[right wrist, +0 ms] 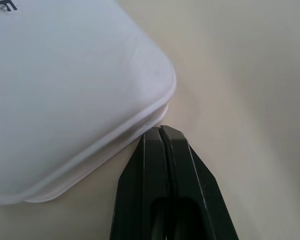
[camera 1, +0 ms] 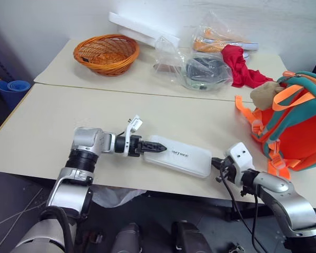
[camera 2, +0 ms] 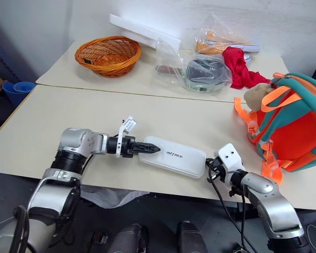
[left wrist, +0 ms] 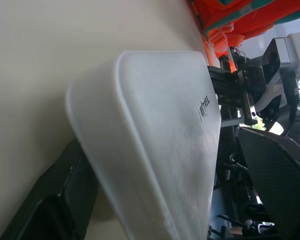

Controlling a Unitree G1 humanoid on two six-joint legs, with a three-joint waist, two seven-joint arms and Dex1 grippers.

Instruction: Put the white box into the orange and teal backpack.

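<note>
white box (camera 1: 180, 155) | orange-teal backpack (camera 1: 295, 126) | orange basket (camera 1: 106, 53) | red cloth (camera 1: 243, 66)

The left arm bends at the elbow and reaches in from the left. Its wrist is turned so the left tool (camera 1: 157, 148) points sideways, toward the robot's right. Its two black fingers lie at one end of the white box (camera 1: 180, 155). One finger (left wrist: 50, 200) sits low beside the box, and the box end is between the fingers. I cannot tell if the fingers press on it.

The right arm comes in from the right, bent at the elbow. Its right tool (right wrist: 162, 132) points forward and left, tilted a little down. Its two black fingers are pressed tight together. Their tips touch the box's corner edge.
</note>
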